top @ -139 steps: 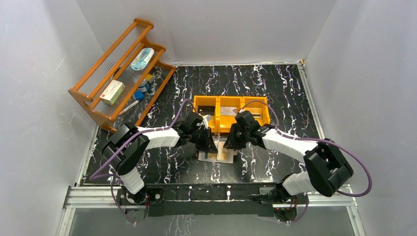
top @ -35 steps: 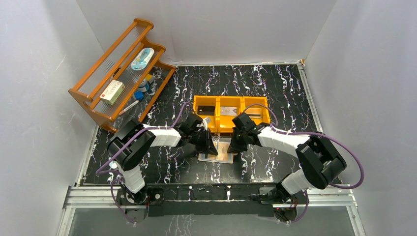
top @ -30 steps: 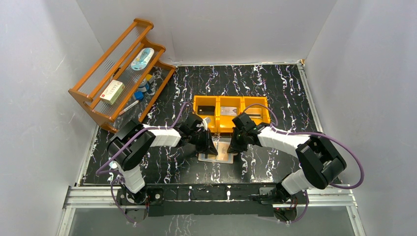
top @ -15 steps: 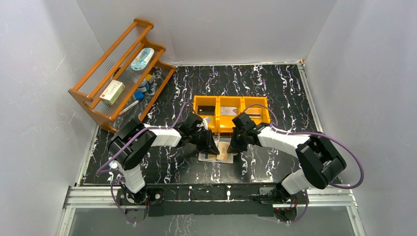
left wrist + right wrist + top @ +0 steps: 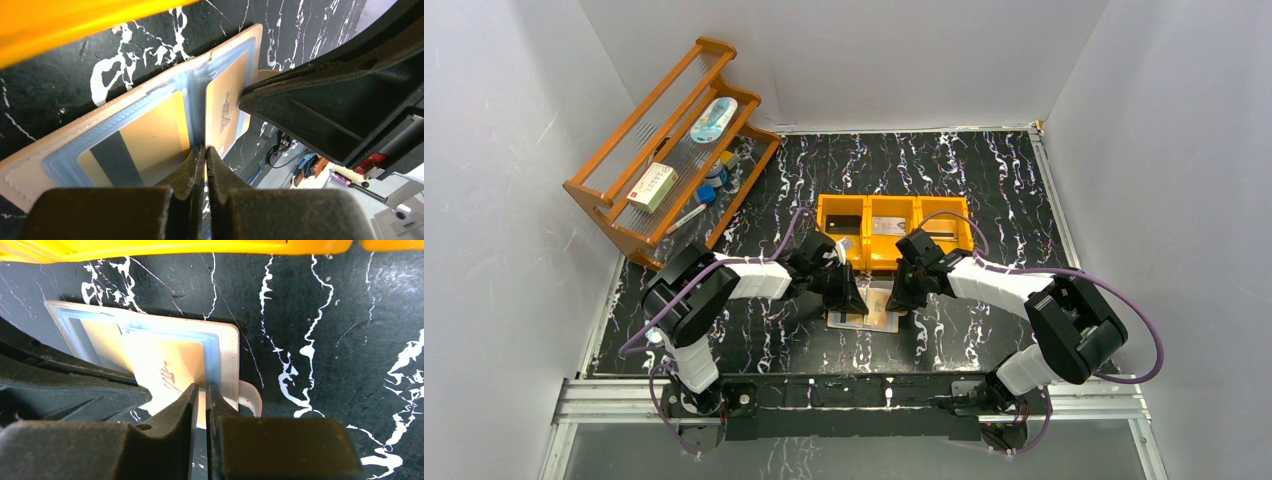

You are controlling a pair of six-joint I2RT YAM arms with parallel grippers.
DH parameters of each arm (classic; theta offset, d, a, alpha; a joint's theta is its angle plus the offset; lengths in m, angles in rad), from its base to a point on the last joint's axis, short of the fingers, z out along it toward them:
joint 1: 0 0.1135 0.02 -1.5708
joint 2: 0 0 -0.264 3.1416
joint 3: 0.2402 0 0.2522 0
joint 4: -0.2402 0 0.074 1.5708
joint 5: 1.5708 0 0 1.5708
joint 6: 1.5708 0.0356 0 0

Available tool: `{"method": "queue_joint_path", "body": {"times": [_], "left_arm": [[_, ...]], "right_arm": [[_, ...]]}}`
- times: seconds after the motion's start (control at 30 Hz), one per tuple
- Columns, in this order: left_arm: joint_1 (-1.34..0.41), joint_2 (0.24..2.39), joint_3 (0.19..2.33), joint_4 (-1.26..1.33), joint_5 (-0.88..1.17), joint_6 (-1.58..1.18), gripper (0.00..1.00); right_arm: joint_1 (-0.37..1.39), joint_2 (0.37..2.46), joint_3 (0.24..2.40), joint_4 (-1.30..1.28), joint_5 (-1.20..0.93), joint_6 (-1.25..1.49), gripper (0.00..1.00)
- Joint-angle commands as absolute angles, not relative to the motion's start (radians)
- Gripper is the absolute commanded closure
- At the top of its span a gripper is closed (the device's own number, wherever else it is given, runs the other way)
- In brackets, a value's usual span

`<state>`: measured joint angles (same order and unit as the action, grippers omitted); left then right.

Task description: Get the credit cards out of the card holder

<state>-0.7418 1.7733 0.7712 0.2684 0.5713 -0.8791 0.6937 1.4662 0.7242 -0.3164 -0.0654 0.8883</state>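
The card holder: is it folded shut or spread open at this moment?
Spread open. The card holder lies flat on the table, both bluish sleeve panels facing up with tan cards showing.

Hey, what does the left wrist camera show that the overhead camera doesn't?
Only the left wrist view shows the gold card with a dark stripe inside the card holder's blue sleeve, and the left tool closed at the holder's middle fold. Only the overhead view shows the wooden rack and all three compartments of the orange tray. Both show the card holder lying open on the black marbled table, with the right tool at its other side.
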Motion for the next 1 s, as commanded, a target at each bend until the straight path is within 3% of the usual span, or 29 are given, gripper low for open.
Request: {"method": "queue_joint_path", "body": {"times": [0.0,0.97], "left_arm": [[-0.746,1.688,0.789,0.176,0.535,-0.819,1.0],[-0.687,1.608,0.785,0.069,0.509,-0.746,1.0]], "right_arm": [[0.697,1.505,0.707,-0.35,-0.003,0.893,0.81],[0.699,1.46,0.742,-0.359,-0.017,0.862,0.79]]}}
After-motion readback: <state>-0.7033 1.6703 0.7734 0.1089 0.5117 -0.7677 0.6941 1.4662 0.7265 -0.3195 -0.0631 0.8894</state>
